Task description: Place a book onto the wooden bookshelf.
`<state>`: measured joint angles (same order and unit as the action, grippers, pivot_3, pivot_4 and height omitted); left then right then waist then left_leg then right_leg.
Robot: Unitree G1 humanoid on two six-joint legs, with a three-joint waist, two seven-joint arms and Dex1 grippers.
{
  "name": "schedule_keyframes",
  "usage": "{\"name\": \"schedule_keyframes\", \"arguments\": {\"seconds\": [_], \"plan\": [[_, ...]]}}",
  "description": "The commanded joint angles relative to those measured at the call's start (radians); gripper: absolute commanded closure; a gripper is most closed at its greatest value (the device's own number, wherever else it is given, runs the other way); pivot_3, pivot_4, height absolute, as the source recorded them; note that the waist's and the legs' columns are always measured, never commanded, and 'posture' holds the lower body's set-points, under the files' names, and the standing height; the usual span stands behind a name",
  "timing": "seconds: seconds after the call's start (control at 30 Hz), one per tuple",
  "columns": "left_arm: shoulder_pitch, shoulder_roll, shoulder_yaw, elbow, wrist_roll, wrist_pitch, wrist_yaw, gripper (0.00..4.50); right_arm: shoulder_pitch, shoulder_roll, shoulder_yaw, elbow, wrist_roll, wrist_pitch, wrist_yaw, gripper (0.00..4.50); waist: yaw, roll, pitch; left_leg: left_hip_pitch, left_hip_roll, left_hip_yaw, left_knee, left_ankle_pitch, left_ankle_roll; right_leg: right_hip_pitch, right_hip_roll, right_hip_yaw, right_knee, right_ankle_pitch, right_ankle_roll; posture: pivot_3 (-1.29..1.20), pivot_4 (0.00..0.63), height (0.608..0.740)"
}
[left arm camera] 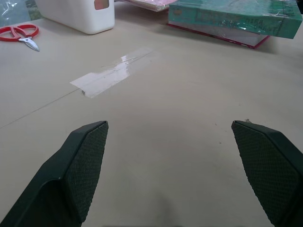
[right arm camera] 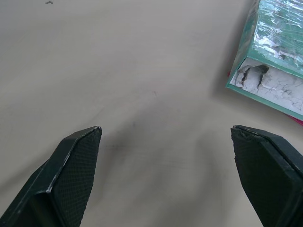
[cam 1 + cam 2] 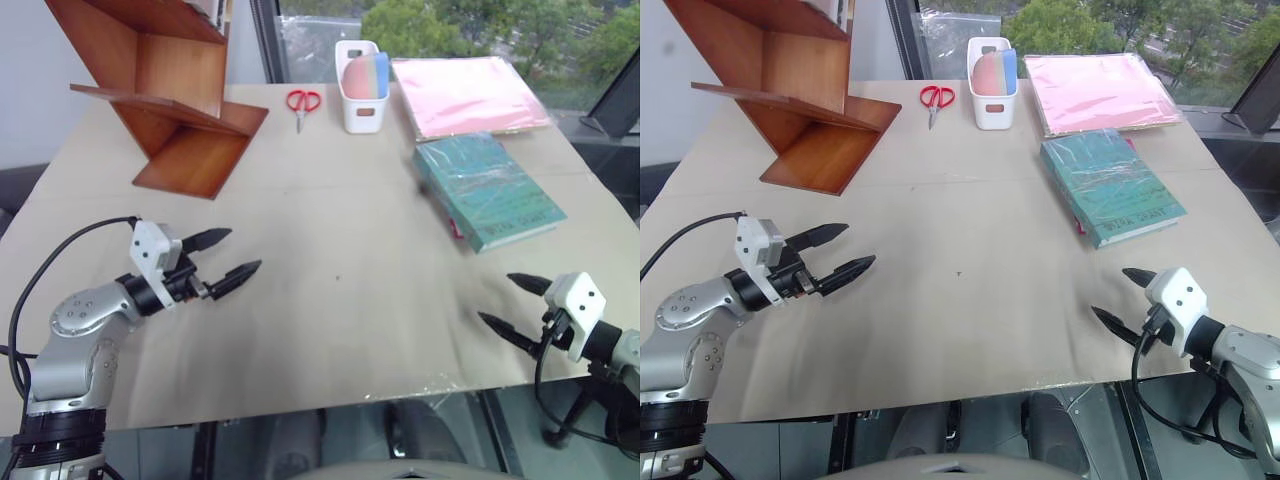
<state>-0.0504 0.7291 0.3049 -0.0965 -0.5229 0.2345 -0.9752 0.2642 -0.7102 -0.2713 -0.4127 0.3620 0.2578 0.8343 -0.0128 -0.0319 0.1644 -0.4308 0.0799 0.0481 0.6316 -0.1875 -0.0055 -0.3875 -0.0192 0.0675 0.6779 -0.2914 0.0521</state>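
A pale beige table is filling most of the frame, with a window and green trees showing along the top edge. The book, thick and teal-green with a glossy cover, is lying flat at the right of the frame, resting on a thin magenta-pink book whose edge is peeking out beneath it. Just above it, toward the upper right, a large pale pink folder is lying flat. To the left of the folder a white bin is standing upright with pink and blue items inside, and red-handled scissors are lying just beside it. The wooden bookshelf, made of slanted reddish-brown boards, is sitting in the upper left of the frame, well apart from the book. A strip of clear tape is sticking to the table surface. The left gripper is hovering over the lower left of the table with its jaws spread wide and holding nothing. The right gripper is hovering at the lower right, below the book and apart from it, its jaws likewise spread wide and empty.
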Motion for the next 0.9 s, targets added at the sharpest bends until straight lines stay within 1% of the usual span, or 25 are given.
{"name": "schedule_keyframes", "arguments": {"seconds": [0.03, 0.23, 0.4, 0.47, 0.53, 0.67, 0.73, 0.77, 0.8, 0.83, 0.87, 0.9], "plan": [[-0.006, 0.01, 0.019, -0.008, -0.012, -0.009, -0.011, 0.0, 0.002, 0.005, -0.012, -0.02, -0.003, -0.015, -0.014, 0.03, 0.0, 0.0, 0.0, 0.0, 0.0, 0.0, 0.0, 0.0, 0.0, 0.0, 0.0, 0.0, 0.0, 0.0, 0.0, 0.0, 0.15, 0.74], [0.025, 0.01, 0.018, -0.028, -0.027, -0.028, -0.073, 0.0, -0.038, 0.0, 0.019, -0.027, -0.018, 0.019, -0.043, 0.03, -0.001, 0.0, 0.0, 0.0, 0.0, 0.0, 0.0, 0.0, 0.0, 0.0, 0.0, 0.0, 0.0, 0.0, 0.0, 0.0, 0.15, 0.74], [0.03, 0.001, 0.021, -0.045, -0.05, -0.049, -0.12, 0.0, -0.04, 0.001, 0.021, -0.037, -0.028, 0.036, -0.059, 0.03, 0.001, 0.0, 0.0, 0.0, 0.0, 0.0, 0.0, 0.0, 0.0, 0.0, 0.0, 0.0, 0.0, 0.0, 0.0, 0.0, 0.15, 0.74], [0.023, 0.002, 0.012, -0.063, -0.064, -0.052, -0.143, 0.0, -0.049, 0.002, 0.014, -0.044, 0.001, 0.069, -0.059, 0.03, 0.002, 0.0, 0.0, 0.0, 0.0, 0.0, 0.0, 0.0, 0.0, 0.0, 0.0, 0.0, 0.0, 0.0, 0.0, 0.0, 0.15, 0.74], [-0.002, -0.002, -0.012, -0.105, -0.091, -0.045, -0.168, 0.0, -0.082, -0.002, -0.018, -0.078, 0.062, 0.169, -0.09, 0.03, 0.001, 0.0, 0.0, 0.0, 0.0, 0.0, 0.0, 0.0, 0.0, 0.0, 0.0, 0.0, 0.0, 0.0, 0.0, 0.0, 0.15, 0.74], [-0.088, -0.018, -0.046, -0.185, -0.18, 0.027, -0.163, 0.0, -0.229, -0.028, -0.103, -0.118, 0.135, 0.349, -0.211, 0.03, 0.0, 0.0, 0.0, 0.0, 0.0, 0.0, 0.001, 0.0, 0.0, 0.0, 0.0, 0.0, 0.001, 0.0, 0.0, 0.0, 0.15, 0.74], [-0.127, -0.021, -0.06, -0.203, -0.201, 0.05, -0.157, 0.0, -0.337, -0.05, -0.123, -0.081, 0.166, 0.449, -0.258, 0.03, -0.001, 0.0, 0.0, 0.0, 0.0, 0.0, 0.002, 0.0, 0.0, 0.0, 0.0, 0.0, 0.001, 0.001, 0.001, 0.0, 0.15, 0.74], [-0.143, -0.025, -0.072, -0.21, -0.203, 0.055, -0.155, 0.0, -0.416, -0.061, -0.118, -0.024, 0.152, 0.49, -0.297, 0.03, -0.002, 0.0, 0.0, 0.0, 0.0, 0.0, 0.002, 0.0, 0.0, 0.001, 0.0, 0.0, 0.001, 0.001, 0.001, 0.0, 0.15, 0.74], [-0.153, -0.028, -0.083, -0.215, -0.203, 0.059, -0.154, 0.0, -0.492, -0.065, -0.115, 0.039, 0.147, 0.532, -0.332, 0.42, -0.003, 0.0, 0.0, 0.0, 0.0, 0.0, 0.002, 0.0, 0.0, 0.001, 0.0, 0.001, 0.001, 0.001, 0.001, 0.0, 0.15, 0.74], [-0.161, -0.029, -0.093, -0.218, -0.199, 0.059, -0.155, 0.0, -0.545, -0.074, -0.107, 0.083, 0.139, 0.558, -0.35, 0.54, -0.006, 0.0, 0.0, 0.001, 0.0, 0.0, 0.002, 0.0, 0.0, 0.001, 0.001, 0.001, 0.001, 0.001, 0.001, 0.0, 0.15, 0.74], [-0.167, -0.029, -0.102, -0.22, -0.195, 0.058, -0.157, 0.0, -0.59, -0.086, -0.097, 0.121, 0.132, 0.575, -0.354, 0.84, -0.006, 0.001, 0.0, 0.001, 0.0, 0.0, 0.002, 0.0, 0.0, 0.0, 0.001, 0.001, 0.001, 0.001, 0.001, 0.0, 0.15, 0.74], [-0.177, -0.032, -0.107, -0.219, -0.193, 0.06, -0.153, 0.0, -0.652, -0.096, -0.076, 0.178, 0.114, 0.578, -0.358, 1.38, -0.004, 0.001, 0.0, 0.0, 0.0, 0.0, 0.002, 0.0, 0.0, 0.0, 0.001, 0.001, 0.001, 0.001, 0.001, 0.0, 0.15, 0.74]]}}
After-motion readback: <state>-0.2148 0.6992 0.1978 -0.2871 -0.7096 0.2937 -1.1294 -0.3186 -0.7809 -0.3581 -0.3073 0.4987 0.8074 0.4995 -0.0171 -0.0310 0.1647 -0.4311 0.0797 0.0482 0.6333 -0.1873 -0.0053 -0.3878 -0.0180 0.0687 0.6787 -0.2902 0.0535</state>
